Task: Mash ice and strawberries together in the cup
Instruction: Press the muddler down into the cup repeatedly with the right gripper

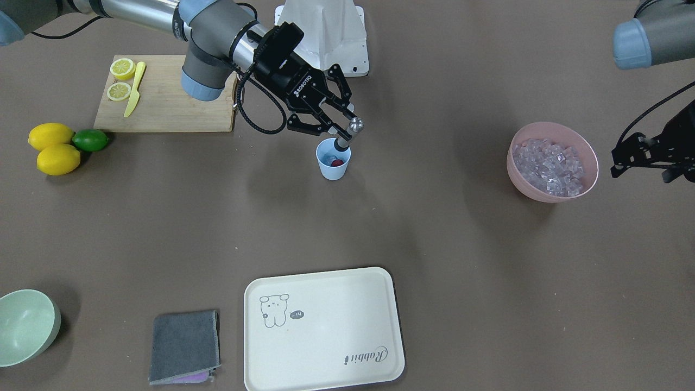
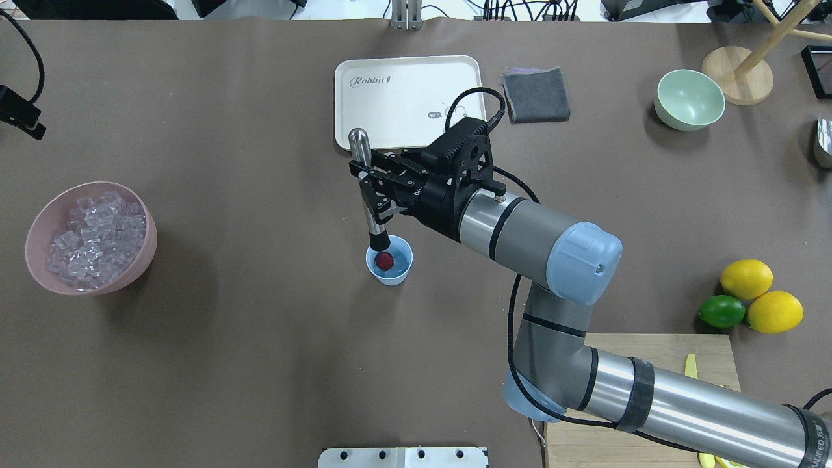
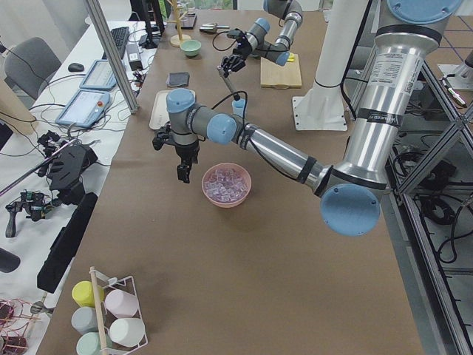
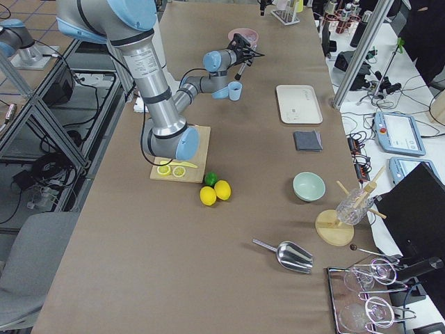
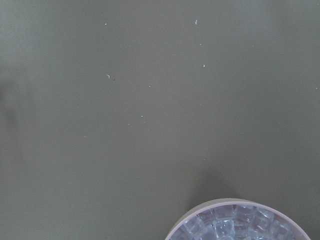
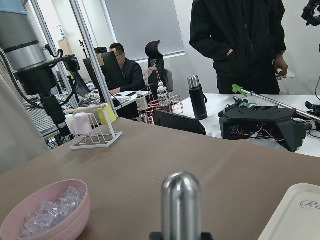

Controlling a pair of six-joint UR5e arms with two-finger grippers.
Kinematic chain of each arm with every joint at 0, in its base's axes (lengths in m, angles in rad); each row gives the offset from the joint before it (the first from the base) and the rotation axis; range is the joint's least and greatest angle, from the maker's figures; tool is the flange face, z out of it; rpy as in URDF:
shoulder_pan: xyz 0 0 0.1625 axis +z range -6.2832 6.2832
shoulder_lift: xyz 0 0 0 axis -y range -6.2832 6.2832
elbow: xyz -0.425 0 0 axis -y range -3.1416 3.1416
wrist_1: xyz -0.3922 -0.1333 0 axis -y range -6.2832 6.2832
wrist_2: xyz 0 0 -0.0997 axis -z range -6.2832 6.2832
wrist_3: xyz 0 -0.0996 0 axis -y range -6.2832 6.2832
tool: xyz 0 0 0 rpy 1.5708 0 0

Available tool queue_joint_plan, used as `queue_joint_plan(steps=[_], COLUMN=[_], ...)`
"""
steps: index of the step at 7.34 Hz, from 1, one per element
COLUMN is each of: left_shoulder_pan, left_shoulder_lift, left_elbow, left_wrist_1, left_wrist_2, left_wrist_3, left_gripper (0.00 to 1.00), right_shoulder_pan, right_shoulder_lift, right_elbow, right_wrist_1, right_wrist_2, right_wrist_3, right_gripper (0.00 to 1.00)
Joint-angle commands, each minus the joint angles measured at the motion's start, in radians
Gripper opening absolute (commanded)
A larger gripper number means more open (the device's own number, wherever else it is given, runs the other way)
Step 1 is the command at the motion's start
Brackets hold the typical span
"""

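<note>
The light blue cup (image 1: 333, 159) stands mid-table, also in the overhead view (image 2: 390, 261). The red strawberry (image 1: 337, 162) lies inside it (image 2: 385, 260); I cannot tell whether ice is in the cup. My right gripper (image 1: 347, 133) is shut on a metal muddler (image 2: 367, 188), tilted, with its lower end just above the cup. The muddler's top shows in the right wrist view (image 6: 181, 200). The ice (image 1: 548, 165) is heaped in a pink bowl (image 1: 521, 182). My left gripper (image 1: 624, 160) hangs beside that bowl, looks open and holds nothing.
A cutting board (image 1: 168, 103) holds lemon halves (image 1: 122, 69) and a yellow knife (image 1: 134, 89). Two lemons (image 1: 51, 136) and a lime (image 1: 90, 140) lie beside it. A cream tray (image 1: 326, 331), a grey cloth (image 1: 184, 345) and a pale green bowl (image 1: 24, 326) lie on the operators' side.
</note>
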Motion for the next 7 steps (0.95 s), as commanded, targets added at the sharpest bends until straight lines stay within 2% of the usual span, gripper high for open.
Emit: queue_joint_plan(steps=[1,5,7], left_shoulder_pan=[0.0,0.0,0.0], left_shoulder_lift=[0.0,0.006,0.006], left_elbow=[-0.003,-0.003,-0.028], left_wrist_1=[0.0,0.0,0.0], left_wrist_2=[0.001,0.001,0.003], left_wrist_3=[0.0,0.0,-0.046], left_gripper=[0.97,0.97,0.97], right_shoulder_pan=[-0.018,-0.019,-0.013], right_shoulder_lift=[-0.001,0.004,0.011], right_elbow=[-0.045,-0.084,-0.062], right_wrist_1=[0.007,0.007,0.005], right_wrist_2=[0.0,-0.002,-0.003], right_wrist_3=[-0.002,-0.001,0.005], right_gripper=[0.0,0.0,0.0])
